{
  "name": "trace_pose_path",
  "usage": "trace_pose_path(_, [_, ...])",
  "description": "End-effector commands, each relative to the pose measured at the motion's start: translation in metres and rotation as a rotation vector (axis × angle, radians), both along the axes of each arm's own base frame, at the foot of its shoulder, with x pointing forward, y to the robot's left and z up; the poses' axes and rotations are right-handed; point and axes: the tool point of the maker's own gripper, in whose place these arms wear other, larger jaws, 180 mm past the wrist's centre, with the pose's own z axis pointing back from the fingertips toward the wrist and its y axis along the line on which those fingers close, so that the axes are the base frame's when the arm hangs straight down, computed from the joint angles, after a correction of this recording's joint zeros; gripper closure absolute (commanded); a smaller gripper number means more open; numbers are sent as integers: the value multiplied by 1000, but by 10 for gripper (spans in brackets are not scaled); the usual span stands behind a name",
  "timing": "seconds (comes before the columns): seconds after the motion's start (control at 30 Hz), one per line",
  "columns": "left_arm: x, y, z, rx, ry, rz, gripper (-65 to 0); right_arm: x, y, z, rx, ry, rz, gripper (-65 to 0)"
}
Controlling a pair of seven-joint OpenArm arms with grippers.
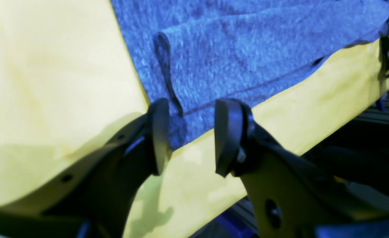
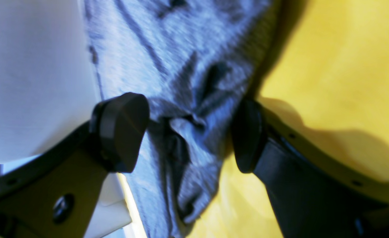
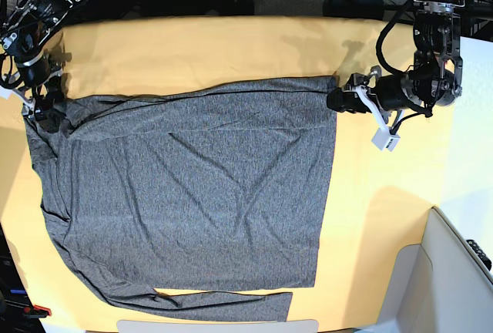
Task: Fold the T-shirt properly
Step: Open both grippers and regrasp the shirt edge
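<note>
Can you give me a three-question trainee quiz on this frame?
1. True or false: the shirt lies on a yellow cloth.
2. Both wrist views show each end effector's jaws: A) apart, above a shirt edge; B) clamped shut on fabric; C) off to the side of the shirt.
3. In the base view, a sleeve runs along which edge of the shirt?

Key: 1 true; 2 A, left end effector and right end effector alike; 3 the bottom edge.

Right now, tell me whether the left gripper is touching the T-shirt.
Cannot tell. In the left wrist view the left gripper stands open around the T-shirt corner, but blur hides any contact. The base view is too far to settle it.
</note>
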Motion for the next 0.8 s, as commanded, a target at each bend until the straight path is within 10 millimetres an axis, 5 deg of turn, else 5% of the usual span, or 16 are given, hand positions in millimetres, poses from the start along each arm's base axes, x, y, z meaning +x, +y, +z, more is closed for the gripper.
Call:
trace_pose_path(0.0, [8, 2, 12, -5, -41, -2, -227, -6, -3, -11, -4, 55, -21, -420])
trace_pose_path(0.4, [10, 5, 13, -4, -44, 15, -227, -3, -11, -14, -71, 95, -35, -415])
trace_pose_path(0.47, [13, 12, 15, -4, -52, 41, -227, -4, -11, -15, -72, 101, -35, -356])
trace_pose_path(0.6, [8, 40, 2, -12, -1, 135, -229, -7, -10, -20, -81, 118, -29, -123])
trace_pose_path(0.77, [-4, 50, -29, -39, 102, 193, -231, -8, -9, -21, -76, 118, -28, -101])
